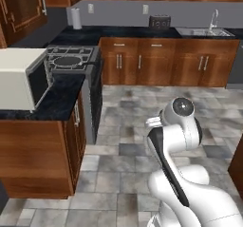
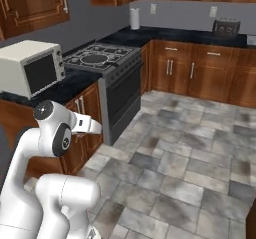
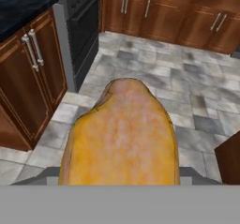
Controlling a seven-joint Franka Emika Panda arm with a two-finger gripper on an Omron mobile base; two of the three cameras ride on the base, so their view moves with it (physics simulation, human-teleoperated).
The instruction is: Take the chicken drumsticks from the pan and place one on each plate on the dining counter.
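Hand view showed the gripper (image 3: 119,178) holding a golden-tan cooked drumstick (image 3: 122,138), long axis pointing straight ahead. Neither plate appeared ahead of it.

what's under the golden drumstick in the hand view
Below the golden-tan chicken drumstick lies grey tiled floor, beside brown wooden cabinets. The drumstick covers the floor directly beneath and the fingertips.

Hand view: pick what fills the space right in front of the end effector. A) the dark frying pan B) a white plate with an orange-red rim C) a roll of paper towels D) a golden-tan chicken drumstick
D: a golden-tan chicken drumstick sits large and close at the bottom centre of the hand view, held in the end effector above the grey tiled floor, with wooden cabinet doors to one side.
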